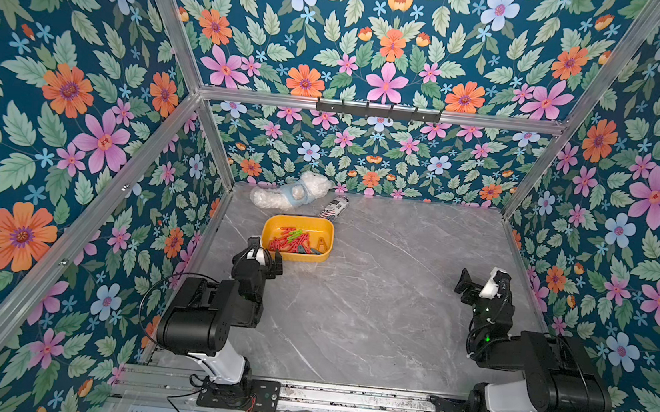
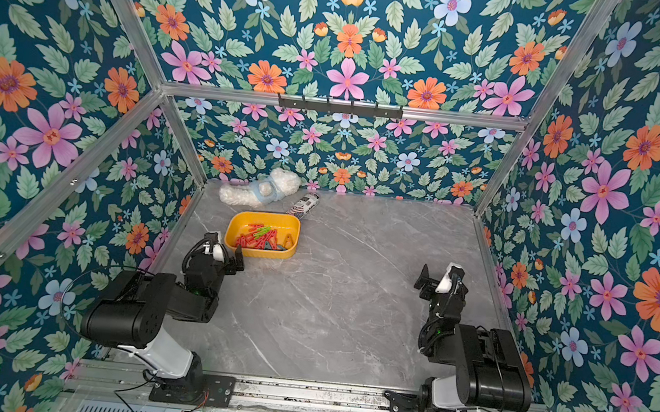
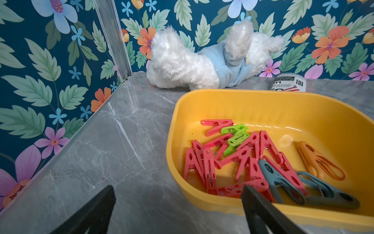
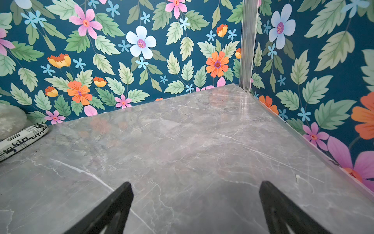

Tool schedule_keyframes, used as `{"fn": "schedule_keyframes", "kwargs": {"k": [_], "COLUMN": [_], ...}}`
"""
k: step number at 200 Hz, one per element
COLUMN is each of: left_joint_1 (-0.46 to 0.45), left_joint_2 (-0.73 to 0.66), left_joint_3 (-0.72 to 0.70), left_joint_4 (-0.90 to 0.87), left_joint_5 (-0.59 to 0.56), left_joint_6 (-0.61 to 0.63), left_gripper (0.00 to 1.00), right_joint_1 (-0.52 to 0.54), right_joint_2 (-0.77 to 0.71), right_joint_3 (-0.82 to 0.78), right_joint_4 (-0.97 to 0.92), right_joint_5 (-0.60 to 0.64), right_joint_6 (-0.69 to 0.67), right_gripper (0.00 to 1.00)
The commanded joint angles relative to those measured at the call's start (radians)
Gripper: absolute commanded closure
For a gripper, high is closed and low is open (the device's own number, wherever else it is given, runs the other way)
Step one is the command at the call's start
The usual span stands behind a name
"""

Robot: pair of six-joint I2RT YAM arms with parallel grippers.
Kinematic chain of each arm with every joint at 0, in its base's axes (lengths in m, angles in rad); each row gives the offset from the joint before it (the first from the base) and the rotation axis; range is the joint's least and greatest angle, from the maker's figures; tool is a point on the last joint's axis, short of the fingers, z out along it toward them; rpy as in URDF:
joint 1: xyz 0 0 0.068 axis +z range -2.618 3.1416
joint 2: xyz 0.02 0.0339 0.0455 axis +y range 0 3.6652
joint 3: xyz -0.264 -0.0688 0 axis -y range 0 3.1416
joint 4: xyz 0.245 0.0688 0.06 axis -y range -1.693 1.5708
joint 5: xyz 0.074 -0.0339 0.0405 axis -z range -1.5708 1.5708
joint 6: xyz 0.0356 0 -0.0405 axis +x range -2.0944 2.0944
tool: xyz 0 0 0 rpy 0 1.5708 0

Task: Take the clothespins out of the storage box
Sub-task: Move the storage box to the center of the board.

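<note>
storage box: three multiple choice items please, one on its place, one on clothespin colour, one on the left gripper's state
1. Where is the storage box? A) between the plush toy and the left gripper B) in the far right corner C) mid-table
2. Most clothespins in it are: A) green B) red C) orange
3. The left gripper is: A) shut on a clothespin B) shut on the box rim C) open, gripping nothing
1 A, both top views show it; 2 B, red dominates in the left wrist view; 3 C, fingers stand wide apart.
</note>
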Motion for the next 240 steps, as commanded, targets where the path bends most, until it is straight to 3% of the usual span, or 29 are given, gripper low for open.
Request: {"fn": "schedule_keyframes", "kwargs": {"k": [1, 44, 65, 84, 102, 125, 141, 166, 188, 240], "left_joint_1": [0.002, 0.005, 0.005, 0.003, 0.003, 0.004, 0.009, 0.009, 0.009, 0.009], "left_joint_2": [-0.001, -0.003, -0.047, -0.161, -0.234, -0.255, -0.233, -0.168, -0.054, 0.202], "left_joint_3": [0.003, 0.005, 0.022, 0.119, 0.273, 0.468, 0.567, 0.67, 0.772, 0.972], "left_joint_4": [0.036, 0.03, -0.017, -0.305, -0.617, -0.952, -1.07, -1.138, -1.205, -1.32], "left_joint_5": [0.001, 0.001, -0.08, -0.089, -0.189, -0.332, -0.277, -0.191, -0.175, -0.124], "left_joint_6": [0.01, 0.007, -0.012, -0.029, -0.134, -0.348, -0.361, -0.358, -0.325, -0.248], "left_gripper": [0.0, 0.0, 0.0, 0.0, 0.0, 0.0, 0.0, 0.0, 0.02, 0.16], "right_joint_1": [0.001, -0.003, -0.003, 0.006, 0.007, 0.003, -0.002, -0.004, 0.0, 0.132], "right_joint_2": [0.002, 0.002, -0.006, -0.121, -0.258, -0.405, -0.478, -0.491, -0.451, -0.378], "right_joint_3": [0.006, 0.009, 0.003, 0.015, 0.062, 0.065, 0.058, 0.142, 0.246, 0.396], "right_joint_4": [0.03, 0.024, 0.038, -0.093, -0.274, -0.321, -0.339, -0.456, -0.593, -0.796], "right_joint_5": [0.02, 0.017, 0.038, 0.082, 0.15, 0.242, 0.242, 0.1, -0.027, -0.076], "right_joint_6": [0.0, 0.003, 0.003, 0.009, 0.045, 0.292, 0.45, 0.5, 0.504, 0.446], "right_gripper": [0.01, 0.01, 0.01, 0.01, 0.01, 0.01, 0.01, 0.01, 0.01, 0.01]}}
